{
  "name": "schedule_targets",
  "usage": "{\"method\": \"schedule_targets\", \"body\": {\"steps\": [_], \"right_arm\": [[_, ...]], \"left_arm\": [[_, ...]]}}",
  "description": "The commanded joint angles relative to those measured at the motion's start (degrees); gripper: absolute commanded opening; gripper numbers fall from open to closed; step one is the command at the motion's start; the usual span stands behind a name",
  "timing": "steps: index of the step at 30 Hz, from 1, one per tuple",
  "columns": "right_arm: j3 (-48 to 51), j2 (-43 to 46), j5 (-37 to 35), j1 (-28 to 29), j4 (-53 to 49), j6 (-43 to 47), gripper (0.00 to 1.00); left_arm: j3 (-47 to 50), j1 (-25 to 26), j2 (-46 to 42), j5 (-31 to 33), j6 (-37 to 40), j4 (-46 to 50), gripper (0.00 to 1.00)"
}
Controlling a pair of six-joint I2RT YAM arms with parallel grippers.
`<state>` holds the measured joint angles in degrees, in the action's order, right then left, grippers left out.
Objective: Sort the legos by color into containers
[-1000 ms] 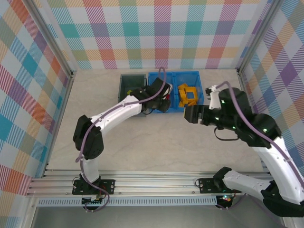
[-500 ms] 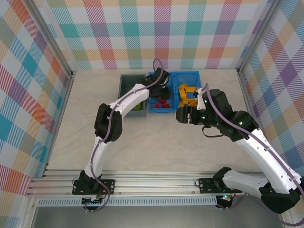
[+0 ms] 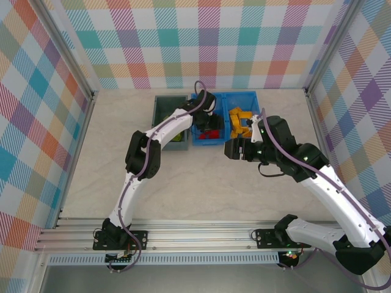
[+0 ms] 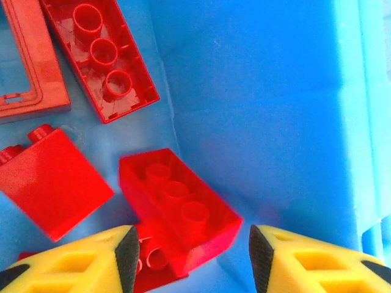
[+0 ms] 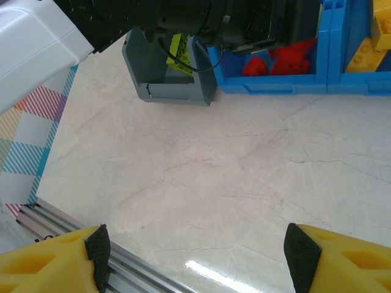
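My left gripper [image 4: 192, 259] hangs open low inside the left compartment of the blue bin [image 4: 275, 91]. A red brick [image 4: 180, 204] lies loose just below its fingers, studs down, resting on another red brick. More red legos [image 4: 101, 55] lie around it, one of them a hollow frame [image 4: 30, 67]. From above, the left gripper [image 3: 208, 119] is over the red pile [image 3: 211, 133]. Orange-yellow legos [image 3: 239, 122] fill the right compartment. Lime green legos [image 5: 180, 52] sit in the grey bin [image 5: 171, 91]. My right gripper [image 5: 195, 250] is open over bare table, holding nothing.
The two bins stand side by side at the back of the marble-patterned table [image 3: 183, 177]. Checked walls close in the back and both sides. The aluminium rail [image 5: 73, 238] runs along the near edge. My right gripper [image 3: 231, 148] hovers just in front of the blue bin [image 3: 250, 94].
The left jaws have opened and the red brick has dropped from them into the blue bin's left compartment. The right arm moved down and a little left, and is still moving slowly.
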<state>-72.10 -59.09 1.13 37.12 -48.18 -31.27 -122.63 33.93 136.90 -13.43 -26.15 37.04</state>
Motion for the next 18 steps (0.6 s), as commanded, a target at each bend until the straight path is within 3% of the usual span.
{"method": "schedule_targets", "body": {"steps": [1, 6, 10, 13, 14, 15, 18], "right_arm": [[1.31, 1.23, 0.66, -0.23, 1.52, -0.85, 0.76], [2.38, 1.84, -1.73, -0.26, -0.17, 0.54, 0.75], [2.56, 3.21, -5.39, -0.3, -2.55, 1.68, 0.75], [2.47, 3.77, -10.81, -0.3, -6.68, 0.46, 0.82], [2.68, 4.04, -13.78, -0.28, -8.68, -0.94, 0.95], [3.06, 4.38, -16.37, -0.3, -9.93, -1.88, 1.0], [4.26, 5.5, -23.15, -0.21, -10.95, -1.95, 1.0]], "left_arm": [[3.16, -0.6, -7.08, -0.16, -1.04, -2.24, 0.5], [12.57, -0.41, -18.11, 3.64, -2.81, -5.48, 0.48], [25.56, 0.23, -33.13, 7.32, -5.06, -8.14, 0.52], [37.07, 0.25, -45.98, 10.71, -7.94, -6.06, 0.65], [40.68, 0.21, -50.91, 12.32, -9.06, -4.72, 0.75], [44.03, 0.04, -55.12, 13.78, -9.85, -3.41, 0.97], [53.31, -0.75, -68.7, 20.34, -10.43, 3.18, 1.0]]}}
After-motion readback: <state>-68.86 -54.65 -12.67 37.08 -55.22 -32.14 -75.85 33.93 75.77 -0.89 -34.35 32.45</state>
